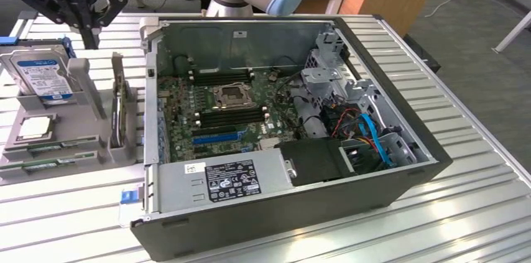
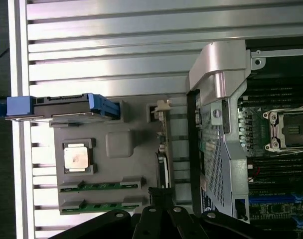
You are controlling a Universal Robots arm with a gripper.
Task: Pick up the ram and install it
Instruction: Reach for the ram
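- The tool [image 1: 89, 38] hangs with its fingers together and nothing between them, above the far end of the grey holder [image 1: 79, 127], near the hard drive [image 1: 39, 71].
- The ram [image 1: 51, 147] lies flat in a slot at the holder's near end, on the tabletop [image 1: 464, 213] at the exterior view's left of the open computer case [image 1: 290, 213]. A second green stick [image 1: 40, 165] lies just nearer.
- By my judgement the step in hand is the reach for the ram. The fingers would have to part before any descent. They should then straddle the thin board across its long edges, near mid-length and square to it, so it lifts level out of the slot.
- The processor chip [image 1: 33, 127] sits just beyond the sticks and an upright card [image 1: 116, 110] stands beside them, so the approach should keep clear of both.
- The wrist view looks straight down on the holder, giving both sticks' full length and the grey ends of their slots, which helps with alignment.
- The exterior view gives the tool's height above the holder and the memory slots [image 1: 220, 77] inside the case.
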